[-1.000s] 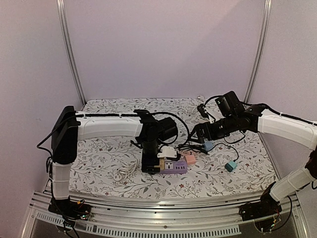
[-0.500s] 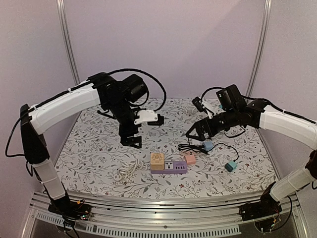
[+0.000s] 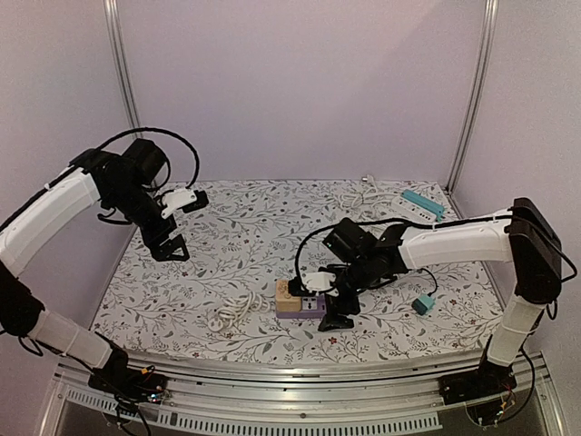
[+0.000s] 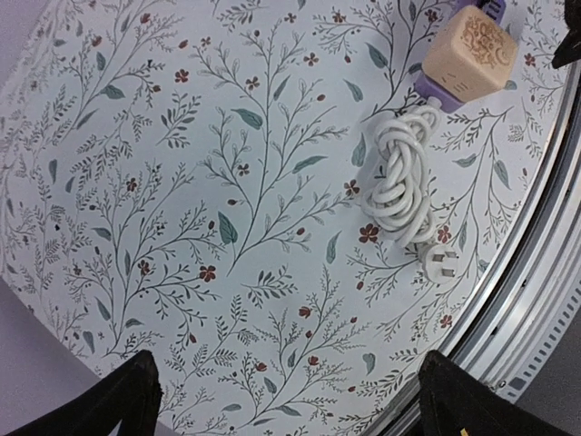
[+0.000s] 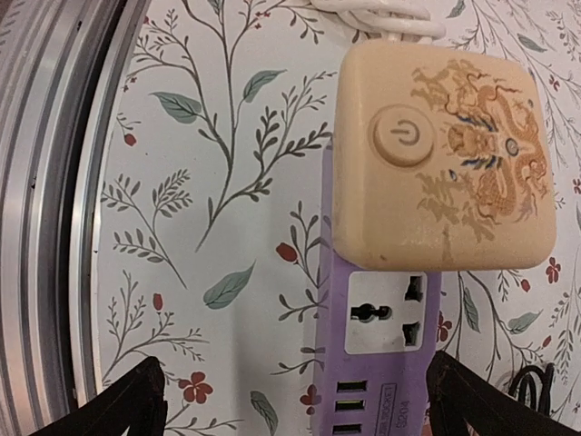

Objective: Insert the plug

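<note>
A purple power strip (image 3: 313, 310) with a beige block (image 3: 288, 295) on its left end lies at the table's front middle. Its white coiled cable (image 3: 236, 311) ends in a loose white plug (image 3: 215, 322). My right gripper (image 3: 324, 300) is open and empty, hovering right over the strip. The right wrist view shows the beige block (image 5: 443, 154), an empty socket (image 5: 386, 313) and USB ports between the open gripper (image 5: 300, 409). My left gripper (image 3: 179, 222) is open and empty, raised at the far left. Its wrist view (image 4: 290, 400) looks down on the coil (image 4: 399, 177) and plug (image 4: 436, 265).
A teal adapter (image 3: 423, 303) with a black cord lies right of the strip. A teal power strip (image 3: 422, 204) and a white cable (image 3: 363, 193) lie at the back right. The metal front rail (image 3: 300, 381) runs close in front of the strip.
My left arm has lifted off the strip and swung to the far left, empty. My right arm has come from the back right down over the strip.
</note>
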Robot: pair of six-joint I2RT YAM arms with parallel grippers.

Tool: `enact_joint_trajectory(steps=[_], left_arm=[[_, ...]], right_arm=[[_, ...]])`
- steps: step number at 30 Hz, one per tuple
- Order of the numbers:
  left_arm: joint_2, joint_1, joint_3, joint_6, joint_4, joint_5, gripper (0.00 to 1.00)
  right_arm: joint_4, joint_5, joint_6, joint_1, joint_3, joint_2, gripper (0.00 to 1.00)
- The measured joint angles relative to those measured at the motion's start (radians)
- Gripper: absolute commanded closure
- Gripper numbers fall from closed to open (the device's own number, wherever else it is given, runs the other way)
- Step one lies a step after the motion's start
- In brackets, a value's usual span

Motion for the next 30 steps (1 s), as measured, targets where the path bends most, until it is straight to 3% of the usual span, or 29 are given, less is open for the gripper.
enact_joint_trajectory(steps=[5,8,10,13,15,24,30], left_arm=[[-0.084,0.089,-0.090,-0.035,0.048,0.032,0.01],[-0.113,0.118,-0.148,-0.056,0.077,0.047,0.02],[-0.122,0.130,-0.174,-0.065,0.085,0.055,0.02],[-0.128,0.140,-0.195,-0.077,0.093,0.060,0.02],[-0.128,0.143,-0.196,-0.082,0.102,0.060,0.02],[-0.124,0.148,-0.177,-0.092,0.113,0.060,0.02],[-0.105,0.150,-0.154,-0.096,0.114,0.059,0.03]], right_arm=[[-0.010,0.076,-0.054,-0.014,0.050,0.115,0.01],[-0.013,0.092,-0.060,-0.024,0.066,0.156,0.07],[-0.018,0.099,-0.056,-0.033,0.076,0.172,0.17],[-0.025,0.108,-0.039,-0.043,0.101,0.194,0.52],[-0.029,0.111,-0.026,-0.050,0.123,0.209,0.61],[-0.029,0.153,0.104,-0.098,0.281,0.314,0.63],[-0.071,0.280,0.212,-0.116,0.671,0.560,0.58]])
